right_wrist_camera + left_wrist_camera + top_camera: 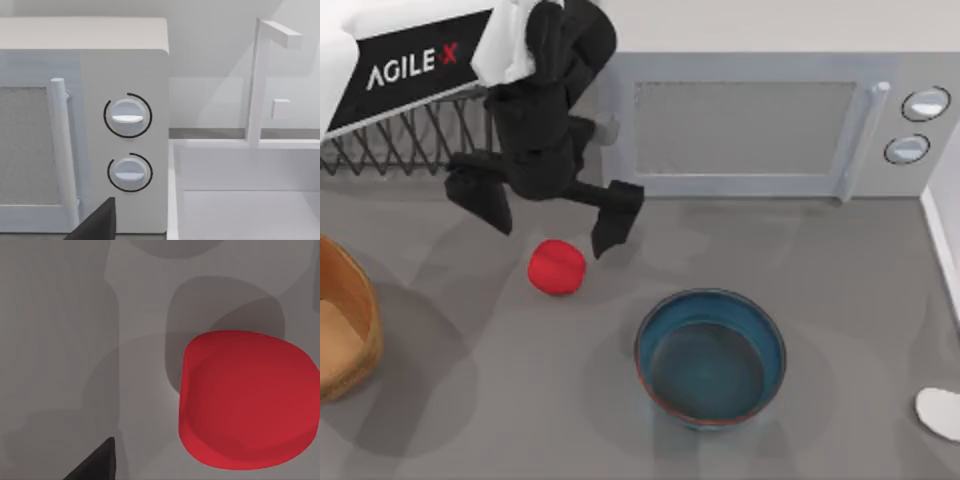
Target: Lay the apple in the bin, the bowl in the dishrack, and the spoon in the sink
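Teal-blue and glossy inside, the bowl (711, 358) sits nearest on the grey table (500, 400), a little right of centre. At the near right edge lies the white oval end of the spoon (940, 413), well apart from the bowl. At the left edge stands the orange-brown bin (358, 318), its thick rim partly cut off by the frame.

Farther in, the red apple (557, 267) rests on the table, left of the bowl and well apart from the bin. The left gripper (552, 224) hangs over it with its black fingers (616, 216) spread wide, one on either side of the fruit and holding nothing. The left wrist view looks down on the apple (247, 400) lying on the grey surface.

Beyond, the black wire dishrack (410, 135) stands at the far left behind the arm. A white microwave (760, 125) occupies the far centre and right. The right wrist view faces the microwave's dials (127, 116) with the white sink (240, 195) beside them; whether that right pincer is open cannot be told.
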